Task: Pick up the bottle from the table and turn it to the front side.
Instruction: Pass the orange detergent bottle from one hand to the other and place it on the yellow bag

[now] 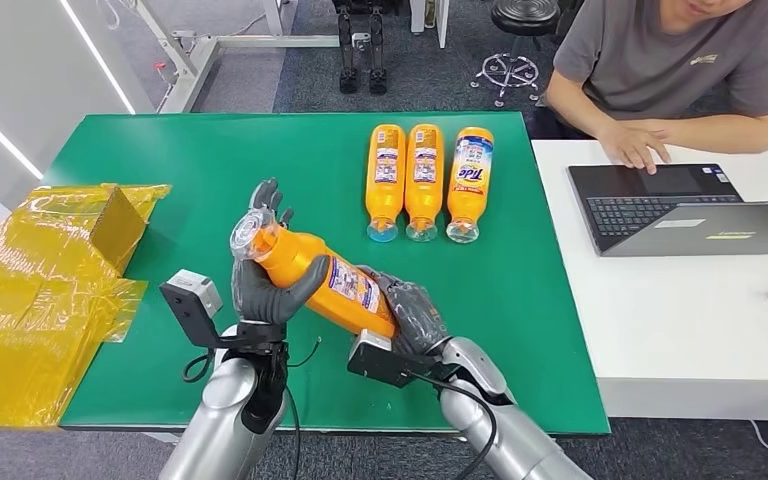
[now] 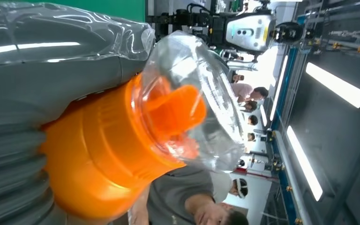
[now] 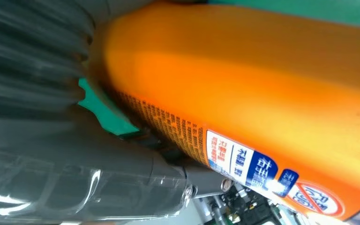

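An orange bottle point(image 1: 320, 277) with a clear cap point(image 1: 247, 237) is held above the green table point(image 1: 200, 170), tilted, cap end toward the left. My left hand point(image 1: 263, 283) is open around its neck end, thumb across the body. My right hand point(image 1: 412, 315) holds the base end. The back label with small print point(image 1: 353, 284) faces up. In the left wrist view the clear cap point(image 2: 201, 98) over the orange spout is close up. The right wrist view shows the orange body point(image 3: 243, 79) and label print against my right hand point(image 3: 42, 117).
Three more orange bottles point(image 1: 423, 180) lie side by side at the table's far middle, caps toward me. Yellow plastic wrap over a box point(image 1: 50, 290) covers the left edge. A person point(image 1: 680, 70) sits at a white table point(image 1: 660, 330) with a laptop point(image 1: 680, 210) on the right.
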{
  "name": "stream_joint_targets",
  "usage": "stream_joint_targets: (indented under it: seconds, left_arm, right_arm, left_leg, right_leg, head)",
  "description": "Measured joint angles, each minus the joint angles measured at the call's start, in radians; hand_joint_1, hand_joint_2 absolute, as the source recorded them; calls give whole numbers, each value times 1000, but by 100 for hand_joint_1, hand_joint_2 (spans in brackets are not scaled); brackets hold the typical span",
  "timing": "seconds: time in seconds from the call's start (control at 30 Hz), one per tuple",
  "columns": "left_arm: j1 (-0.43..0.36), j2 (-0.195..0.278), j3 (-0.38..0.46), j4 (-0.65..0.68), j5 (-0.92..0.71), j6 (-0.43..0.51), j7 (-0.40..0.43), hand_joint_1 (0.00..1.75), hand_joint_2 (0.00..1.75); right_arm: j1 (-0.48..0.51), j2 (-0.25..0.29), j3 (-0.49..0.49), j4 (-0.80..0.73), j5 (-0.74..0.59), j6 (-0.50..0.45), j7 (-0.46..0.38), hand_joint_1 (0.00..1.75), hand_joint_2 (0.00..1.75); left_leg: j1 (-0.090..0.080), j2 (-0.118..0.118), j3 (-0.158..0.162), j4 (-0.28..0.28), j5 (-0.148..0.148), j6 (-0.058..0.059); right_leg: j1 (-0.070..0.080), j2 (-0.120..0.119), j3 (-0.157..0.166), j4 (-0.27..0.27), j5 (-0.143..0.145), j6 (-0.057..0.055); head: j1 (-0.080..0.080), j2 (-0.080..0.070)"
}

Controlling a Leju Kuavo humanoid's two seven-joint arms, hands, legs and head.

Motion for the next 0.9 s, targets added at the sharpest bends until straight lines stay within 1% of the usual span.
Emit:
stream_joint_targets:
  seconds: [0.3,0.33,0.43,0.47,0.7,0.9]
  left_arm:
    - [24,0,24,-33,6,15,0,0,175]
    - [24,0,26,-34,6,15,0,11,175]
    - [24,0,30,-35,8,9,0,140,175]
    - [23,0,30,-35,11,4,0,173,175]
    - [10,0,27,-5,29,-43,0,175,175]
    - [-2,0,16,10,11,-48,0,175,175]
  right_arm:
    - [12,1,11,11,1,4,-8,175,175]
    - [15,1,11,11,1,4,-8,175,175]
    - [27,0,11,9,1,3,-7,175,175]
    - [31,0,11,7,1,2,-6,175,175]
    - [48,0,-2,-6,14,-10,6,175,175]
    - [59,-1,-15,-16,37,-31,25,175,175]
  left_leg:
    - [0,0,0,0,0,0]
    - [0,0,0,0,0,0]
    - [0,0,0,0,0,0]
    - [0,0,0,0,0,0]
    - [0,1,0,0,0,0]
    - [0,1,0,0,0,0]
  right_leg:
    - [0,0,0,0,0,0]
    - [0,0,0,0,0,0]
    - [0,0,0,0,0,0]
    - [0,1,0,0,0,0]
    - [0,1,-1,0,0,0]
    - [0,1,-1,0,0,0]
  head:
    - [0,0]
    - [0,0]
    - [0,0]
    - [0,0]
    - [0,0]
    - [0,0]
